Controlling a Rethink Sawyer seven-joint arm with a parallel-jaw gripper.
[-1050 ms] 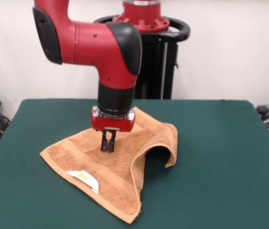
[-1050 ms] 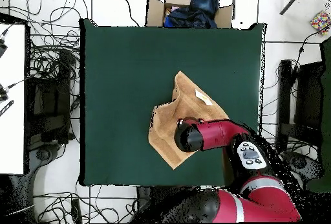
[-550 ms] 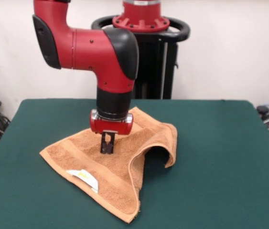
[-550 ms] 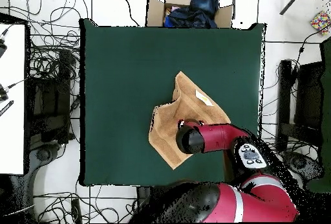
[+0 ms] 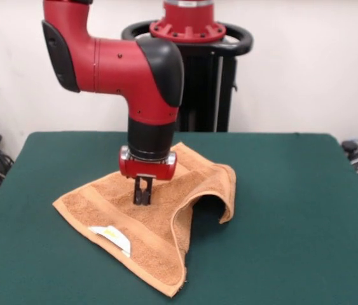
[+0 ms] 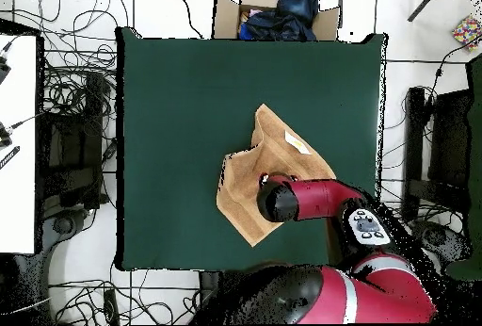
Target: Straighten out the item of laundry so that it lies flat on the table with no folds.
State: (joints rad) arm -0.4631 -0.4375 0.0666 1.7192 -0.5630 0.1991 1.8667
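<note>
1. Reaching down onto the orange-tan towel [image 5: 153, 219], the red arm's gripper [image 5: 142, 200] stands upright over the middle of the cloth, its dark fingers drawn close together with the tips at the terry surface; whether they pinch any fabric cannot be told.
2. Lying near the middle of the green table [image 5: 293, 210], the towel is far from flat: one side is doubled over, and an edge arches up off the felt, leaving a dark hollow beneath.
3. Judging by the pose, the step in hand is taking hold of the upper layer near its centre; the next move seems to call for a firm pinch, then a lift and a pull toward the arched side to open the fold.
4. Looking from the front shows the gripper, the raised arch and the white tag [image 5: 110, 236]; from overhead the arm hides the gripper, yet the towel's [image 6: 247, 183] irregular outline and its place on the table [image 6: 179, 105] are plain.
</note>
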